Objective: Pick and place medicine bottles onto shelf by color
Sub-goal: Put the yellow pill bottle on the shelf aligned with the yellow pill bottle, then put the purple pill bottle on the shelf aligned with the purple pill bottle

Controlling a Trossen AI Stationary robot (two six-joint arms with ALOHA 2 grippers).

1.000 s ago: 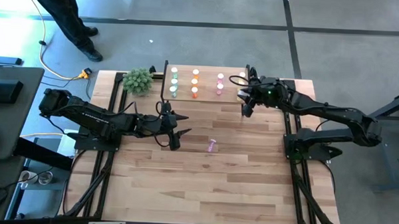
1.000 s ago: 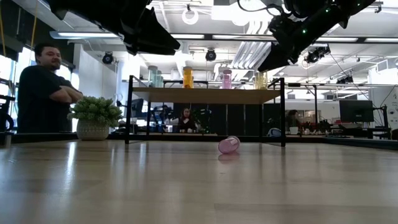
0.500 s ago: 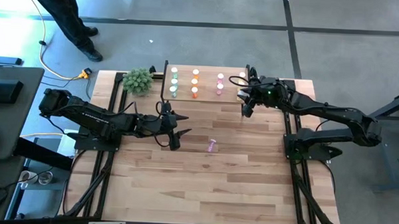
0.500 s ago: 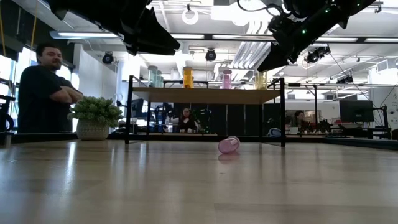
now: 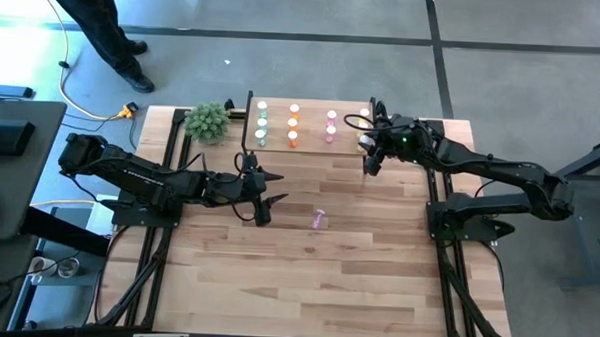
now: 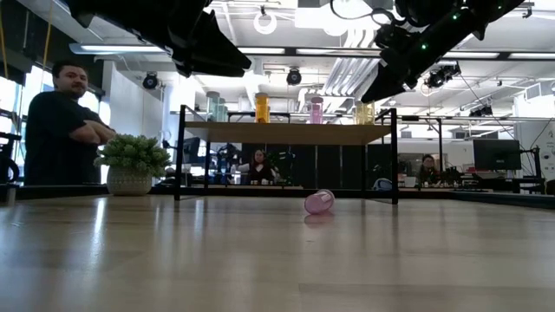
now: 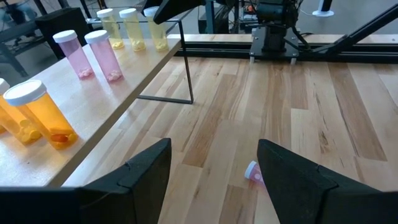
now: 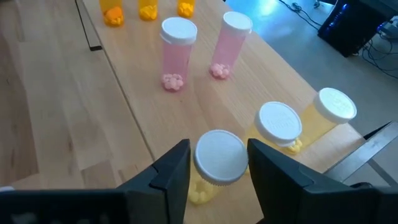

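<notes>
The shelf [image 5: 311, 132] stands at the table's far edge and carries upright bottles in colour rows: green [image 5: 262, 123], orange [image 5: 294, 124], pink [image 5: 331, 126] and yellow [image 5: 362, 141]. My right gripper [image 8: 219, 163] is open over the shelf's right end. Its fingers stand close on either side of the white cap of a yellow bottle [image 8: 219, 155], which rests upright on its base on the shelf. One pink bottle [image 5: 319, 219] lies on its side on the tabletop. My left gripper [image 7: 214, 180] hovers open just left of it and holds nothing.
A potted green plant [image 5: 209, 122] sits left of the shelf. Two more yellow bottles [image 8: 280, 124] stand just beyond the one between my right fingers, with pink ones [image 8: 178, 53] farther along. A person [image 6: 61, 121] stands beyond the table's far left.
</notes>
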